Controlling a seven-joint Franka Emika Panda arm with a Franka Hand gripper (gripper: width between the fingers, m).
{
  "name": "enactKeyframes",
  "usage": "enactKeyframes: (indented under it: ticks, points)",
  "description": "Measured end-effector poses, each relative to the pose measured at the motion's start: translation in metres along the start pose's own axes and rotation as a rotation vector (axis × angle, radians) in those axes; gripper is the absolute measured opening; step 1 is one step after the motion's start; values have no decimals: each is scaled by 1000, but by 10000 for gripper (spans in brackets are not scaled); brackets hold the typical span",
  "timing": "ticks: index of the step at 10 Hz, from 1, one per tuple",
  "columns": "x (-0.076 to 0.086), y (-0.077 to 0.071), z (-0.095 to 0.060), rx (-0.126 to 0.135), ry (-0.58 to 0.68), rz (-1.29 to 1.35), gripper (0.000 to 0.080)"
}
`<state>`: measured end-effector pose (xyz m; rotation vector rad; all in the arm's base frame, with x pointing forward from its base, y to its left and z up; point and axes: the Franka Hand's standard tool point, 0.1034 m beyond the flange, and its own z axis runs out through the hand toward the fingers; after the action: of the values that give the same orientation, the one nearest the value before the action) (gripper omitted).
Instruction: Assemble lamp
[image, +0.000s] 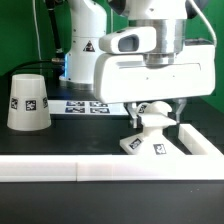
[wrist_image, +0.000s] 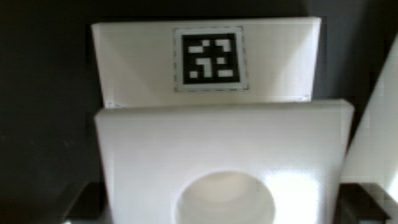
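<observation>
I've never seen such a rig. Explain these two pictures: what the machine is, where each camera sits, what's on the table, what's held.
The machine is one robot arm whose gripper ends in two jaws. One picture comes from a camera off the arm; the other from a camera on its wrist, close over the parts. On the black table lie white lamp parts: a square base with the round bulb on it, and the cup-like shade standing apart at the exterior view's left. The flat marker board and white border bars belong to the rig. The jaws are closed on a white lamp part, holding it.
</observation>
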<state>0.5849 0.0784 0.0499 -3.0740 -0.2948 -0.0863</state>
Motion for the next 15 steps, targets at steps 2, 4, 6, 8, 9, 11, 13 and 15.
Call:
enactKeyframes:
  ticks: [2,4,6,8,9,11,13,15]
  points:
    - [21,-4,1,4,24,32,534]
    - [32,-10,2,9,10,126,534]
    - [36,-14,3,18,-10,193,534]
    - [36,-14,3,18,-10,190,534]
    - [35,-14,4,18,-11,188,631]
    - [35,-14,4,18,-11,188,678]
    - [22,-16,1,16,5,161,698]
    - [-2,-26,-13,15,-2,138,699]
